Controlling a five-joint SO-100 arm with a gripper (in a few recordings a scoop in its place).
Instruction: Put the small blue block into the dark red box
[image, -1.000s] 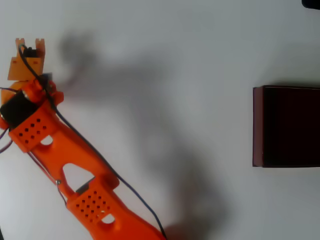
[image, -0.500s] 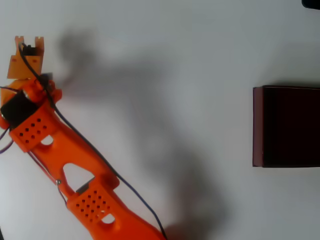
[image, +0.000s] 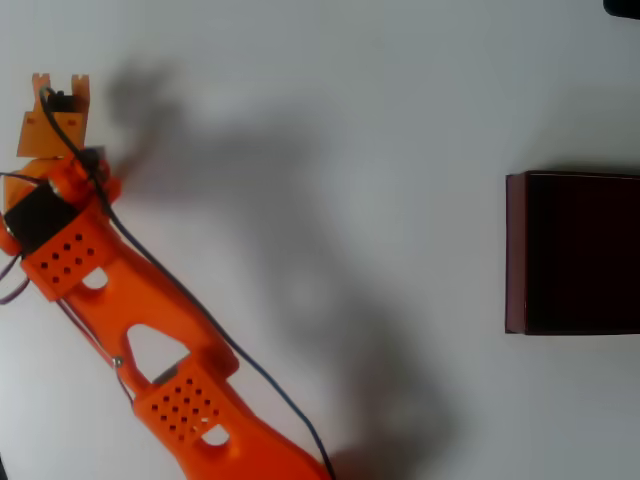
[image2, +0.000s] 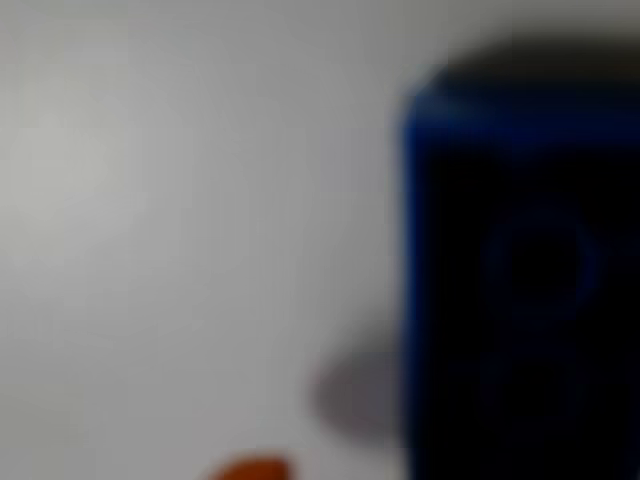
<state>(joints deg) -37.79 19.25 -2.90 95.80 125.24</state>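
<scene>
Looking down in the overhead view, the orange arm (image: 120, 300) reaches from 6 o'clock toward 10 o'clock, its fingers (image: 57, 100) low over the white tabletop (image: 330, 100); I cannot tell whether they are parted or closed. The dark red box (image: 515, 250) sits at 3 o'clock, well apart.

In the wrist view, the small blue block (image2: 520, 270) looms blurred from 3 to 5 o'clock, very close to the lens. Since it sits off-centre, the fingers could nudge it aside or pinch a corner, and a weak grip could drop it during the long carry.

orange arm (image: 130, 310) left, dark red box (image: 575, 252) right
</scene>
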